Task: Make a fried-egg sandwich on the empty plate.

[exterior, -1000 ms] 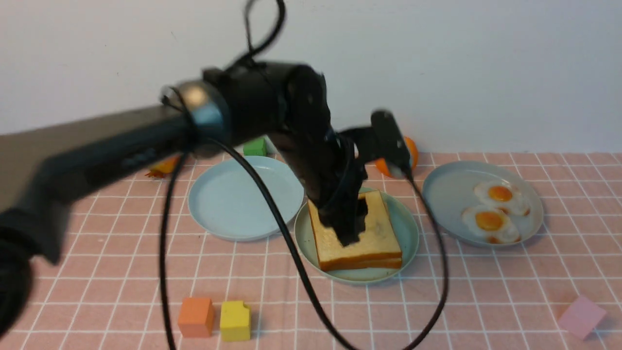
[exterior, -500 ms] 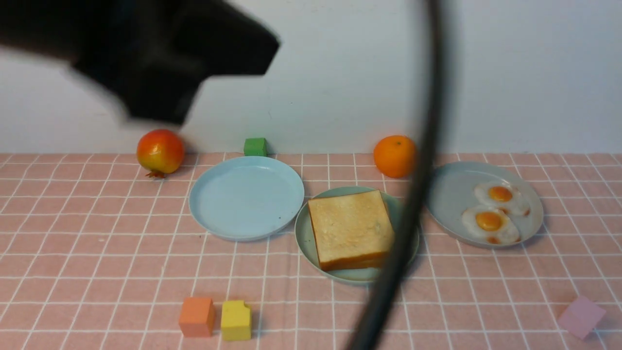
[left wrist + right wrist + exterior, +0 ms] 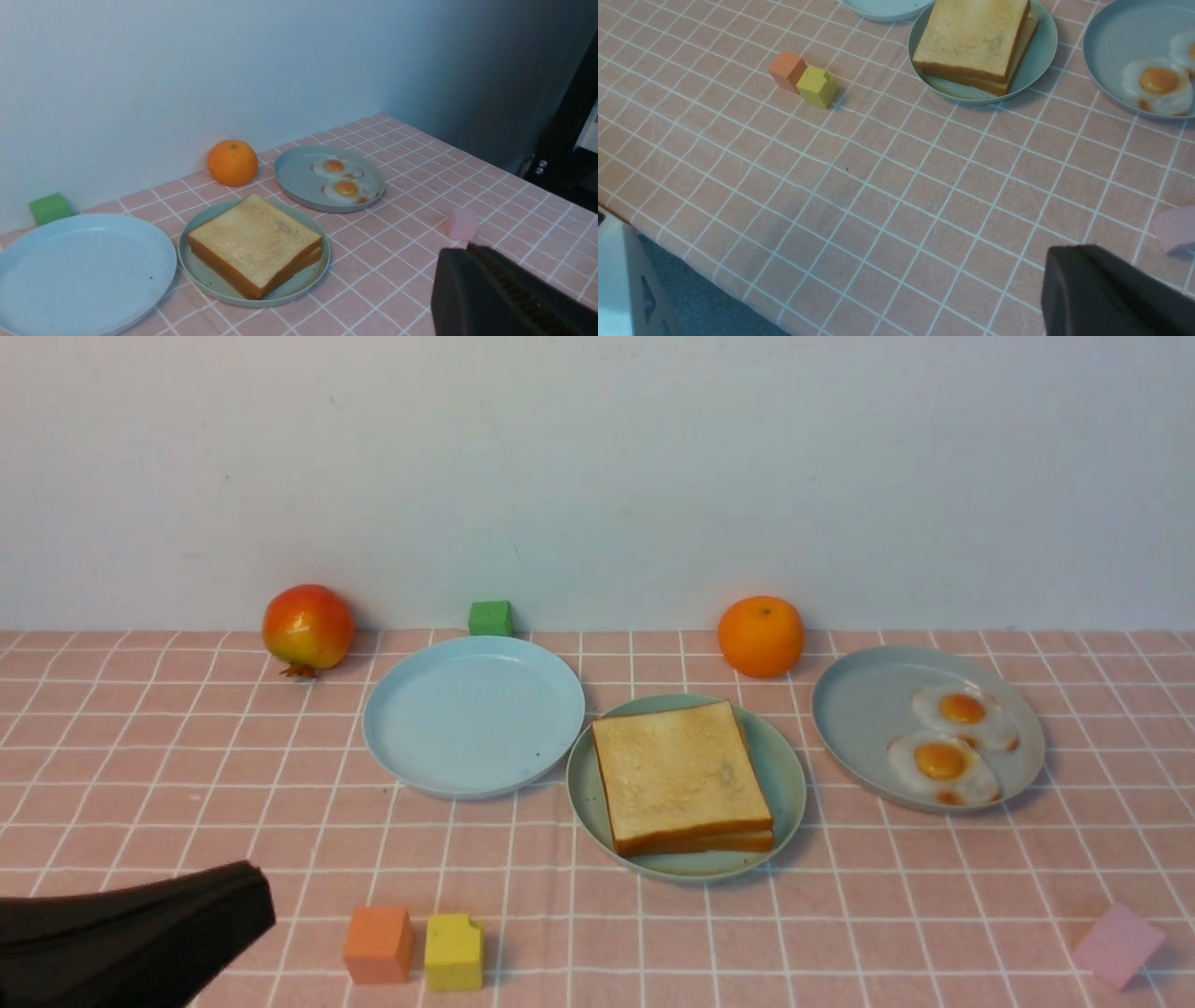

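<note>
Two toast slices (image 3: 682, 777) lie stacked on the mint-green plate (image 3: 782, 775) mid-table — both fried eggs (image 3: 943, 761) sit on the grey-blue plate (image 3: 864, 709) toward the right edge. Left end effector (image 3: 504, 294) and right end effector (image 3: 1111, 294) are closed, empty.

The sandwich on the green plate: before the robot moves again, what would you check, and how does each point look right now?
1. Two toast slices stacked on the mint-green plate: ok.
2. Egg between the slices: cannot tell; none shows at the edges.
3. Two fried eggs on the grey-blue plate: ok.
4. Left hand shut, holding nothing: ok.
5. Right hand shut, holding nothing: ok.
6. Both hands away from the plates: ok.
</note>
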